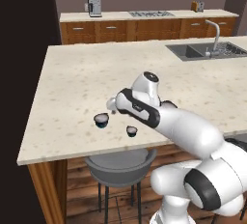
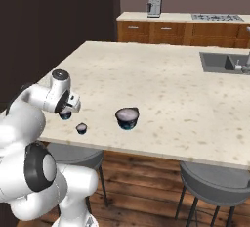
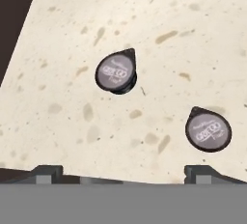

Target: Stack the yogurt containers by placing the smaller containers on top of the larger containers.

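Open jaws hover over two yogurt cups near the counter's front edge.

The gripper (image 3: 123, 170) looks straight down at the speckled counter (image 1: 144, 68), its jaws spread to their widest and holding nothing. In the hand view, one dark cup with a pale foil top (image 3: 208, 131) sits just above the right fingertip (image 3: 198, 172), the other (image 3: 116, 72) farther up, roughly between the two tips. From the base views, the larger cup (image 2: 127, 117) and the smaller cup (image 2: 81, 128) stand apart, unstacked, both upright beside the hand.
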